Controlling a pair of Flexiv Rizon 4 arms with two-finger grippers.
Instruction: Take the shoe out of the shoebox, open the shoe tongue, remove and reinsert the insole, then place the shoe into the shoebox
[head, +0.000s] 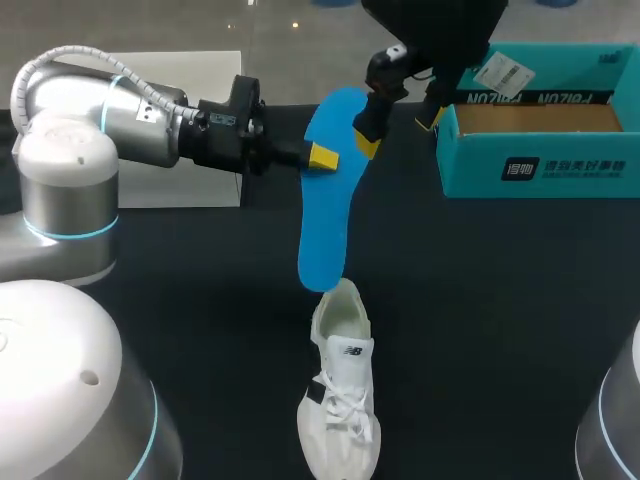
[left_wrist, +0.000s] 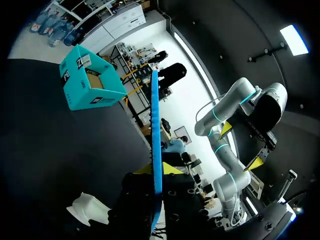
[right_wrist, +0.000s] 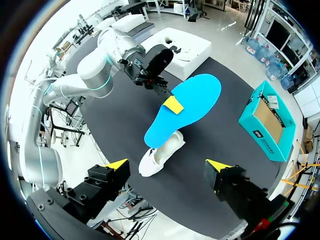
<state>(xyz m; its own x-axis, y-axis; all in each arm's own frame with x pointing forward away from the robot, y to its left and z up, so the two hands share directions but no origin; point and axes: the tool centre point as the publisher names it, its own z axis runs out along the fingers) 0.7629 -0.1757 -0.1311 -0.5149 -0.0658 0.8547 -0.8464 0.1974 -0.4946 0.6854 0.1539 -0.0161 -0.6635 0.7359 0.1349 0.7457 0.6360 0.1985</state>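
Blue insole (head: 322, 230) hung pinched in the left gripper (head: 322, 158), over the shoe (head: 342, 390) on the bench (head: 500, 300). The right gripper (right_wrist: 166, 165) was open, empty. Next, I think: slide it back in.

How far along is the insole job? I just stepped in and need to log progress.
Done: the shoe is out of the box, lying on the table, and its insole is out. In hand: the left end effector grips the insole above the shoe; the right end effector is open and empty. Left: reinsert the insole, then put the shoe into the box.
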